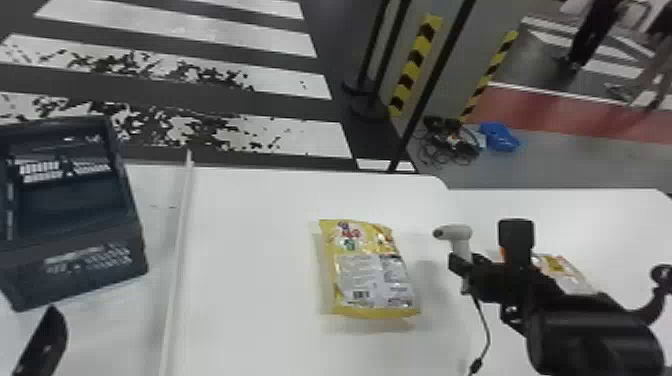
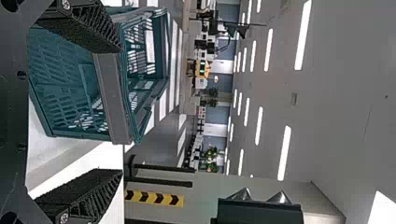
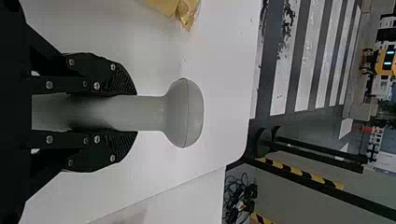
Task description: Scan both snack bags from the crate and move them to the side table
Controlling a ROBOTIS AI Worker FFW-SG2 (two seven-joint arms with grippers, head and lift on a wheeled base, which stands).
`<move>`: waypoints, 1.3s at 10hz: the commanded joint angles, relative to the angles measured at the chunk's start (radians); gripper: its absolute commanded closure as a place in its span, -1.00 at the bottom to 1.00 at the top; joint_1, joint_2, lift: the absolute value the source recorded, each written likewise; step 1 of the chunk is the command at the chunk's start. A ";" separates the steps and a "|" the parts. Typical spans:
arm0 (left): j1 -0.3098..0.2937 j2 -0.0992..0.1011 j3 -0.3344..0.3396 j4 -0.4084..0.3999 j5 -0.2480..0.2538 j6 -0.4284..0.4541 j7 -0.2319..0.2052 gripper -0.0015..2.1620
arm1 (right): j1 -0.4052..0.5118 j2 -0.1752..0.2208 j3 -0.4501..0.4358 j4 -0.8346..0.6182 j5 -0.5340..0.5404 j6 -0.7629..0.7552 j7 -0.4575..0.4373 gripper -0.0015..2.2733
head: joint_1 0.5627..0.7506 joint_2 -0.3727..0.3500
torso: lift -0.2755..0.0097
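A yellow snack bag (image 1: 372,270) lies flat on the white table, its printed label and barcode facing up. To its right, my right gripper (image 1: 462,270) holds the white scanner (image 1: 454,233) upright, a cable hanging below. In the right wrist view the right gripper (image 3: 126,113) is shut on the handle of the scanner (image 3: 182,113). Another snack bag (image 1: 565,272) rests on the side table, partly behind the right arm. My left gripper (image 1: 42,345) is at the lower left, near the dark crate (image 1: 75,260); in the left wrist view the left gripper (image 2: 116,109) stands open, the crate (image 2: 70,107) beyond its fingers.
A raised white strip (image 1: 177,260) runs along the table between crate and bag. The side table (image 1: 620,225) adjoins on the right. Behind stand dark posts and a wall with yellow-black striping (image 1: 415,65); cables and a blue item (image 1: 500,137) lie on the floor.
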 commanded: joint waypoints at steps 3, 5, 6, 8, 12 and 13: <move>-0.002 0.000 0.002 0.003 0.000 0.000 0.000 -0.92 | -0.036 -0.012 0.014 0.148 0.004 -0.120 0.000 0.97 | 0.41 -0.93 | 0.24; -0.002 0.001 0.002 0.003 0.000 0.000 0.000 -0.92 | -0.048 -0.015 0.016 0.184 0.012 -0.135 0.000 0.97 | 0.41 -0.94 | 0.24; -0.002 0.001 0.002 0.003 0.000 0.000 0.000 -0.92 | -0.053 -0.019 0.025 0.200 0.012 -0.144 0.000 0.97 | 0.41 -0.94 | 0.24; -0.002 0.001 0.002 0.001 0.000 -0.003 0.000 -0.92 | -0.060 -0.021 0.029 0.229 0.015 -0.157 0.000 0.97 | 0.41 -0.94 | 0.24; -0.002 0.006 0.002 -0.002 0.002 -0.003 0.000 -0.92 | -0.064 -0.019 0.029 0.258 0.009 -0.193 -0.018 0.73 | 0.41 -0.94 | 0.24; -0.002 0.006 0.002 -0.002 0.002 -0.003 0.000 -0.92 | -0.064 -0.019 0.029 0.261 0.005 -0.200 -0.032 0.58 | 0.41 -0.94 | 0.24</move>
